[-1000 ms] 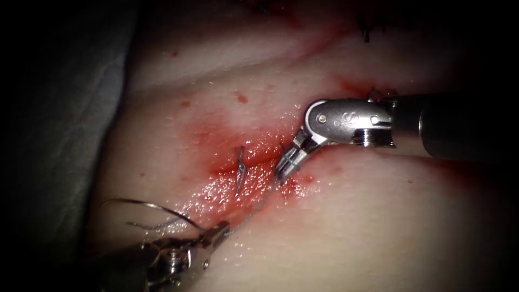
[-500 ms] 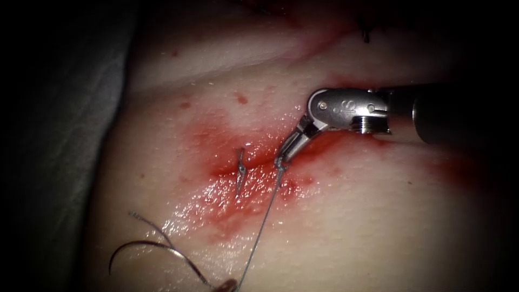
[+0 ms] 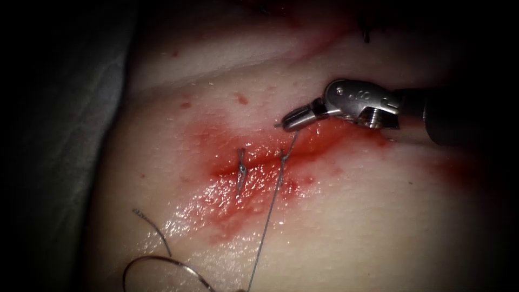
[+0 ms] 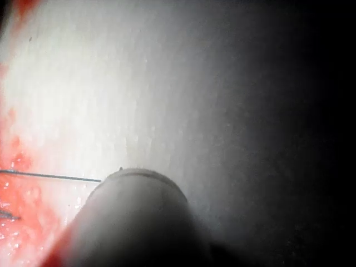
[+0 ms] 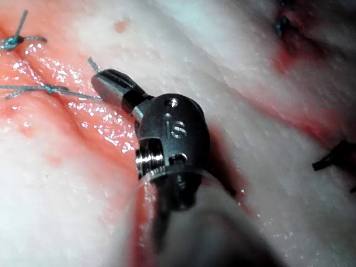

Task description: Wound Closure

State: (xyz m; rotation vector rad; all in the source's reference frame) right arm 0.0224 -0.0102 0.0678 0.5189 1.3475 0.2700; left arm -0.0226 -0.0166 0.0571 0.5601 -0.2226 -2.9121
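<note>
My right tool [image 3: 285, 123] hovers just above the cut [image 3: 259, 157], jaws shut on the short end of the thread. From the jaws the thread [image 3: 268, 216] drops to a knot [image 3: 282, 158] on the cut, then runs taut to the lower edge. The right wrist view shows the same jaws [image 5: 101, 82] shut on the thread beside the knot [image 5: 49, 89]. The curved needle [image 3: 162, 261] lies free over the tissue [image 3: 378, 216] left of the cut, not in it. My left tool's shaft [image 4: 133, 217] is a blur, with thread [image 4: 55, 177] leading to it.
A finished stitch with cut ends [image 3: 240, 168] sits on the cut just left of the knot, also seen as a stitch [image 5: 14, 40] in the right wrist view. Red fluid [image 3: 238, 189] wets the tissue around the cut. Dark stitches [image 3: 366, 37] lie farther up.
My left tool has drawn down and out of the endoscope view, the long thread running off the lower edge toward it. The right tool rose up and right with the short end; the thread straightened.
</note>
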